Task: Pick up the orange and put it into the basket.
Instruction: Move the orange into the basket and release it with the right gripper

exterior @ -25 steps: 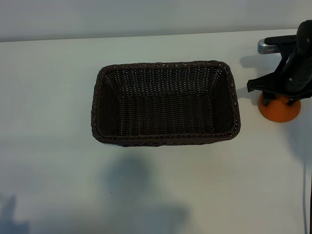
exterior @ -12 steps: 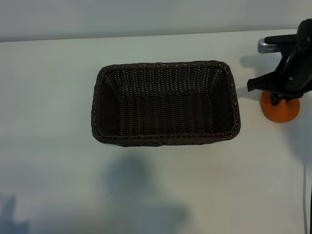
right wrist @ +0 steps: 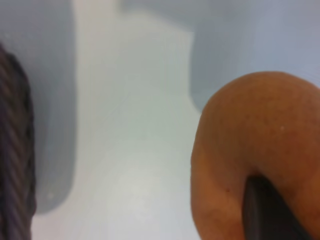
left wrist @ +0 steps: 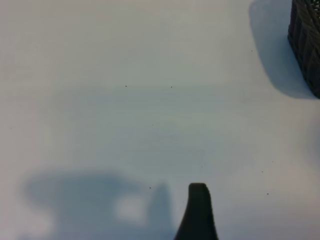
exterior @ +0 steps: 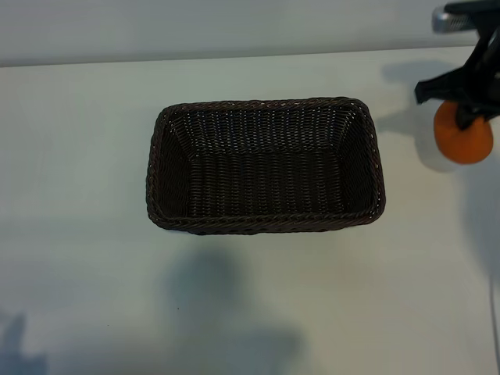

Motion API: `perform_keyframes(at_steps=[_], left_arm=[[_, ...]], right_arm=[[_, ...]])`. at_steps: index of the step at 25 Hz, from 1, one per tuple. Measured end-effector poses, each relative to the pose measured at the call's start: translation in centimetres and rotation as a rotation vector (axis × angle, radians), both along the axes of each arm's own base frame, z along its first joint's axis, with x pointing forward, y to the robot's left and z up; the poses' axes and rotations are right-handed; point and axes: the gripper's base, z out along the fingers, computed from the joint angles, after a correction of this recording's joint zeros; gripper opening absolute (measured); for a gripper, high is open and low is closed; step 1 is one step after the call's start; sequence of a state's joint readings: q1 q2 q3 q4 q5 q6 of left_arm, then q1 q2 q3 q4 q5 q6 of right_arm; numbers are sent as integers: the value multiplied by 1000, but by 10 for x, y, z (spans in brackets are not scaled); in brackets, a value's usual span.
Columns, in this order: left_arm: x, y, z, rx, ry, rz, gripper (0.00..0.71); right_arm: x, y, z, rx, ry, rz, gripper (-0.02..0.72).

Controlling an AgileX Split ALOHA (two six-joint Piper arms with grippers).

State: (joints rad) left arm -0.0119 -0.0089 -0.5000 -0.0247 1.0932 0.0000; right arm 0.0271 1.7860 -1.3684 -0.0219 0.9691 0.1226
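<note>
Pickup looks done: right gripper (exterior: pixel 467 109) is clamped on the small round bright-orange fruit (exterior: pixel 464 137), hanging beneath it, clear of the white table (exterior: pixel 78 156). Left to do: carry it sideways over the empty dark-brown woven wicker basket (exterior: pixel 266 227) and release. Left gripper (left wrist: pixel 198 212) idles, spread wide.

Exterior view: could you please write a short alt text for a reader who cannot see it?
At the right edge, the right gripper holds a small round bright-orange fruit lifted above the white table, its shadow below. A rectangular dark-brown woven wicker basket sits empty at the centre.
</note>
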Motion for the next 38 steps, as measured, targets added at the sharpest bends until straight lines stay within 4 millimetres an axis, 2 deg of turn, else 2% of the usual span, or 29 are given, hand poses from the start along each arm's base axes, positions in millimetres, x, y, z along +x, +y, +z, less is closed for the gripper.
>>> perform_keyframes(at_steps=[4,9,13,16,25,28,31,36,38], left_arm=[[0,0,0,0,0,0,592],[0,0,0,0,0,0,592],[0,0,0,0,0,0,592],[0,0,0,0,0,0,592],[0,0,0,0,0,0,592],[0,0,0,0,0,0,592],[0,0,0,0,0,0,592],[0,0,0,1,0,1,592],[0,0,0,1,0,1,592]], right_arm=[[-6,0,22,7,-42,1,83],[-13,1,35,12,-51,0,83],[-16,11,50,18,-73,39,83],[-17,29,58,36,-90,88,83],[-39,126,61,70,-105,336,83],[-48,151,62,89,-131,401,83],[-51,165,64,107,-164,435,83],[-48,167,64,109,-197,438,83],[-44,170,57,105,-192,438,83]])
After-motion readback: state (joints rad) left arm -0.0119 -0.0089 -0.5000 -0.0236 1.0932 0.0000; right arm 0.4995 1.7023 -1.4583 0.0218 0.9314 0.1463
